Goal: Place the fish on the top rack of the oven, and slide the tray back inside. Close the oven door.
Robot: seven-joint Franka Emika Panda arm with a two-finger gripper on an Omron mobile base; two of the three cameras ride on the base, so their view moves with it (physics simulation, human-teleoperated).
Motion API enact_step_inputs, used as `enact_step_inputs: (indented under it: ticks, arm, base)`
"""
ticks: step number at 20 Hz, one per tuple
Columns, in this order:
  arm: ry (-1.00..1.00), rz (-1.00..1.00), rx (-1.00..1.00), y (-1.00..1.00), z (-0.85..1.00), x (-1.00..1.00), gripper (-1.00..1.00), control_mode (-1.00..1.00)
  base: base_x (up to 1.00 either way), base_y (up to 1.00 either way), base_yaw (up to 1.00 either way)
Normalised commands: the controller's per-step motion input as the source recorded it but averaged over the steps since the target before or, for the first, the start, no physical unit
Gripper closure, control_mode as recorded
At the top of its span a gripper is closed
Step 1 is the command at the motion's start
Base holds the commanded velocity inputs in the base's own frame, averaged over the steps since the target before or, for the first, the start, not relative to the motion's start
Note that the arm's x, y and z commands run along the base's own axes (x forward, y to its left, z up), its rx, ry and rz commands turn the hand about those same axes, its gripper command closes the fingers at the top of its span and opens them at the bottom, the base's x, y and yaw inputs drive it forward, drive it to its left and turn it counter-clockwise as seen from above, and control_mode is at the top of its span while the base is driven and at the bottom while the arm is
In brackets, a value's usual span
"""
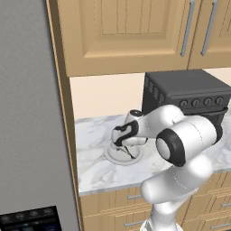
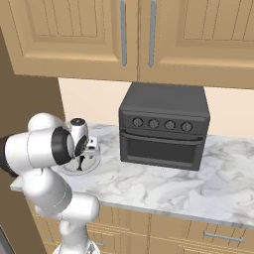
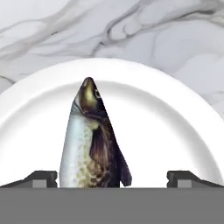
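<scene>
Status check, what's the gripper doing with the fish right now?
Gripper open, low over plate. Fish lies on plate between the fingertips, not yet gripped. Nothing blocking.

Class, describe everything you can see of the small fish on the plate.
The slender dark grey-brown fish has a silvery-pale flank, a dark olive head and speckled belly. It lies on the round white plate, head pointing away from the hand camera, between the open two-finger gripper's dark tips. Its tail is hidden at the frame's bottom. Nothing visibly grips it.
</scene>
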Motion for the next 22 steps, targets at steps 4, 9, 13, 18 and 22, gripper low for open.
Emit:
enact_step_inputs:
  ticks: [4, 9, 13, 18, 22]
  arm:
    - [-0.02, 0.0, -0.02, 0.35, -0.65, 0.08, 1.0, -1.0]
    - [0.0, 0.0, 0.0, 0.08, -0.22, -0.05, 1.0, -1.0]
    - [-0.14, 0.0, 0.0, -0.22, 0.75, -0.41, 1.0, -1.0]
    - [-0.15, 0.0, 0.0, -0.4, 0.92, -0.51, 1.0, -1.0]
    - [-0.18, 0.0, 0.0, -0.34, 1.0, -0.55, 1.0, -1.0]
  base:
    - [0.0, 0.0, 0.0]
    - [0.0, 0.0, 0.0]
    - [0.0, 0.0, 0.0]
    - [0.0, 0.0, 0.0]
    - [0.0, 0.0, 0.0]
